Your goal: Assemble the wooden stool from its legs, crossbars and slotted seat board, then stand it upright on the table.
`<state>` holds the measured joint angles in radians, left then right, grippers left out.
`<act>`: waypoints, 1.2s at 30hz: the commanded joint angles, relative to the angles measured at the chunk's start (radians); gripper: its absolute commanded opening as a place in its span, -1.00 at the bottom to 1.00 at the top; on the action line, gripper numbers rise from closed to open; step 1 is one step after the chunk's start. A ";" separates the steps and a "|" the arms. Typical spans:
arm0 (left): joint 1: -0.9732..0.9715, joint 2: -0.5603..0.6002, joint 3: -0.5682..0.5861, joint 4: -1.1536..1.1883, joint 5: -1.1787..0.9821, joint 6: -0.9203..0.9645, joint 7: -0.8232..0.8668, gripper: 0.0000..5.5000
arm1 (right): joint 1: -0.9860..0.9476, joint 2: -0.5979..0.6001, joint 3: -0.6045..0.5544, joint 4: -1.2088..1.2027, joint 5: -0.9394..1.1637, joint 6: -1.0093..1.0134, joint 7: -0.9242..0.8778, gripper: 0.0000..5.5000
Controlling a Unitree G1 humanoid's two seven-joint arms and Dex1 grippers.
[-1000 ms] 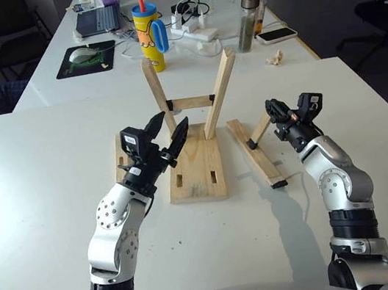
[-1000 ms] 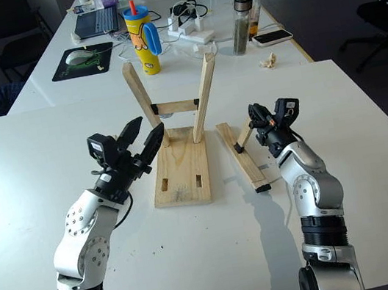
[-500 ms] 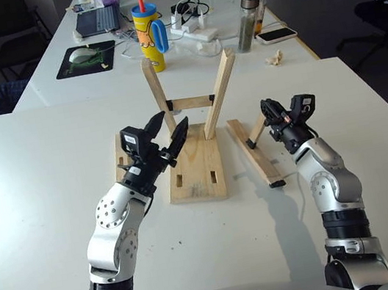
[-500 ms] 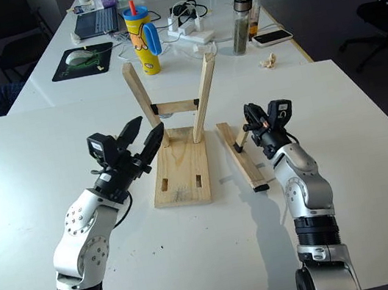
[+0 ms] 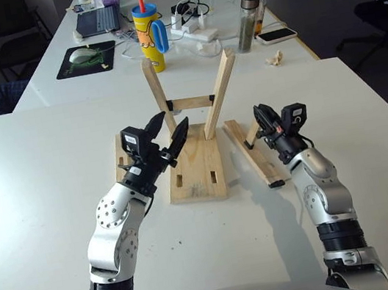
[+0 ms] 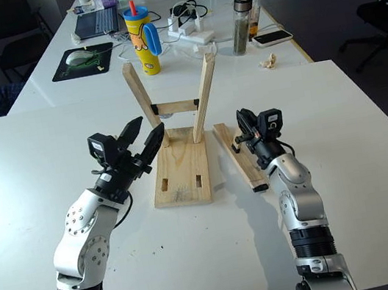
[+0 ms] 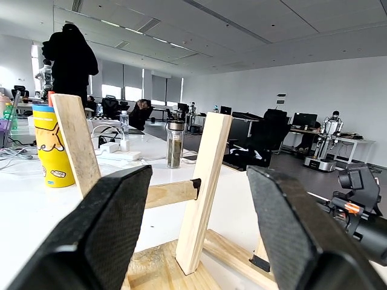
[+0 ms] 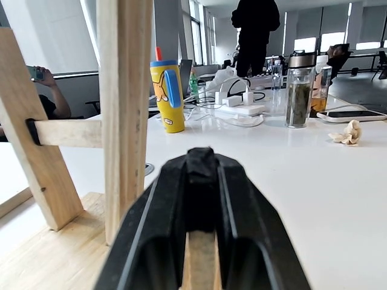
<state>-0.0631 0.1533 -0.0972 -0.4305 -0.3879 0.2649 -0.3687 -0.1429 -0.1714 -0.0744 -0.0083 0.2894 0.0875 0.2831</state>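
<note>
Seat [image 5: 199,166] flat on desk [image 5: 28,180], long axis front-to-back; legs [image 5: 219,92] point up from it. Left hand [image 5: 173,119] spread; right hand [image 5: 261,120] pinches crossbar [image 5: 253,135] beside seat.

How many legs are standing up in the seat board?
2. The left leg rises from the seat board's far left corner, the right leg from its far right, splaying apart with a crossbar between them. Other wooden parts lie beside the board, partly hidden.

There is one seat board [image 5: 198,170], two upright legs [image 5: 158,95] [image 5: 220,92], one crossbar [image 5: 191,103], one loose leg frame [image 5: 257,158], two grippers [image 5: 172,119] [image 5: 258,116], one yellow cup [image 5: 150,37] and one flask [image 5: 248,20].
</note>
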 commanded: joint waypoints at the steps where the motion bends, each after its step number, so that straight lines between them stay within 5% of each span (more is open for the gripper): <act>1: 0.013 0.002 -0.006 -0.001 0.011 0.002 0.004 0.06 | 0.084 -0.014 0.023 0.032 -0.035 0.032 0.016 -0.85; 34: 0.012 0.000 -0.004 0.024 0.037 -0.027 0.004 0.06 | 0.045 -0.044 0.043 -0.014 -0.062 0.019 0.013 -0.85; 36: 0.012 -0.001 -0.003 0.026 0.038 -0.030 0.003 0.06 | 0.039 -0.044 0.034 -0.029 -0.055 0.023 0.012 -0.70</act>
<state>-0.0469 0.1512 -0.0985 -0.4143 -0.3594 0.2405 -0.3652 -0.1141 -0.2117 -0.0332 -0.0384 0.2361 0.0598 0.3026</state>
